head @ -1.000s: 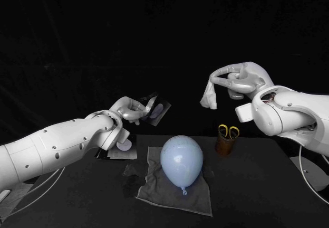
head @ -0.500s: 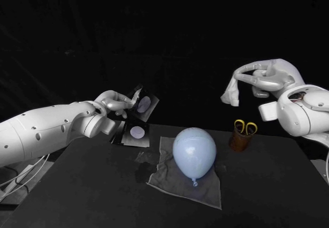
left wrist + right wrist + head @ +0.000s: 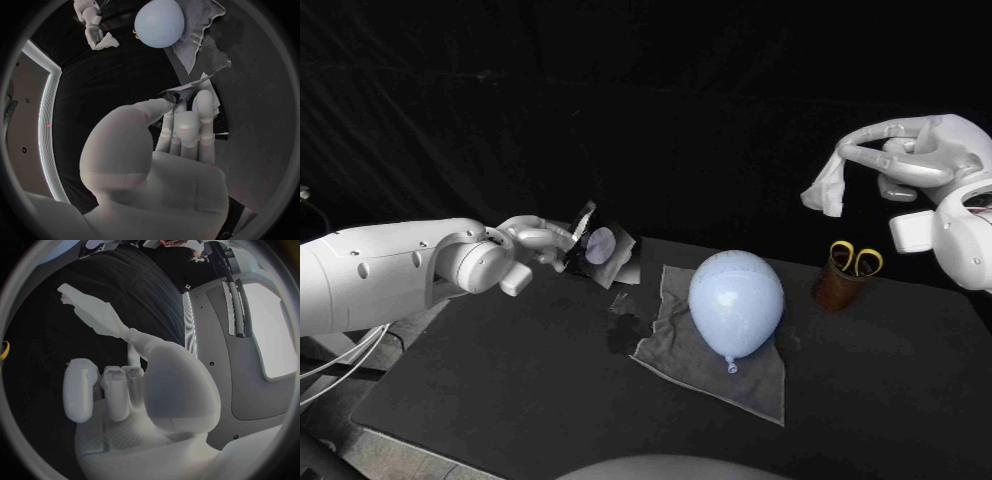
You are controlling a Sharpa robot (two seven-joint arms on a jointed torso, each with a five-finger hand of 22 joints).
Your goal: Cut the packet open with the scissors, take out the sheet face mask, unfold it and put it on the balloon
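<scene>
A pale blue balloon point(image 3: 737, 300) point(image 3: 159, 22) lies on a grey cloth point(image 3: 711, 365) point(image 3: 203, 30) in the middle of the black table point(image 3: 502, 390). Left of it, my left hand point(image 3: 535, 246) point(image 3: 184, 127) holds the dark cut packet point(image 3: 597, 244) point(image 3: 195, 84) just above the table. High at the right, my right hand point(image 3: 920, 160) point(image 3: 125, 385) pinches the white sheet mask point(image 3: 825, 190) point(image 3: 94, 312) point(image 3: 103, 41), which hangs folded in a narrow strip. The scissors point(image 3: 855, 258), with yellow handles, stand in a brown cup point(image 3: 841, 288) right of the balloon.
A pale scrap point(image 3: 629, 272) and a dark glossy piece point(image 3: 626, 306) lie on the table between the packet and the cloth. The table's front left part is bare.
The head camera has shifted. Measured against the balloon, my left hand has carried the packet down and further left. My right hand still holds the mask up high.
</scene>
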